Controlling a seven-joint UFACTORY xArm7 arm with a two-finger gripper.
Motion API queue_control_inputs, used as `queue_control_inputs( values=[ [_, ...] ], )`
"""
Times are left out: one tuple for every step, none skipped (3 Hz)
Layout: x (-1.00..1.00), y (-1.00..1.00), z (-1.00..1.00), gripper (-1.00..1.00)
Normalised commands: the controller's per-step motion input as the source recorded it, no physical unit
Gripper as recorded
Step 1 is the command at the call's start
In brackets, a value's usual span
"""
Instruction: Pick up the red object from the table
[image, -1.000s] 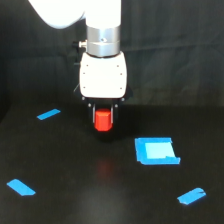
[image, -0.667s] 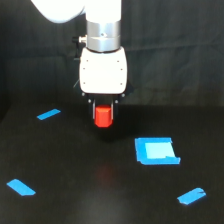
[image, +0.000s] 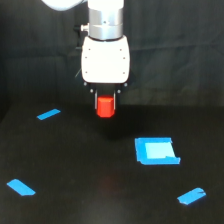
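The red object (image: 105, 107) is a small red-orange stubby block. It sits between the two dark fingers of my gripper (image: 105, 106), which is shut on it. The gripper hangs from the white arm body (image: 105, 59) in the upper middle of the exterior view. The block is held above the black table (image: 75, 165), with a faint dark shadow on the surface below it.
A blue square patch (image: 156, 150) lies at the exterior view's right of the gripper. Blue tape strips lie at the left (image: 48, 114), lower left (image: 21, 187) and lower right (image: 191, 196). A dark backdrop stands behind the table.
The gripper has risen with the red object in it. The block has left the table surface and now hangs higher in the view.
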Motion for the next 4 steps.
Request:
queue_control_inputs(
  values=[
    [0.0,0.1,0.86,-0.95],
    [0.06,-0.07,0.44,-0.98],
    [-0.04,0.01,0.11,-1.0],
    [-0.04,-0.01,0.17,-1.0]
  ],
)
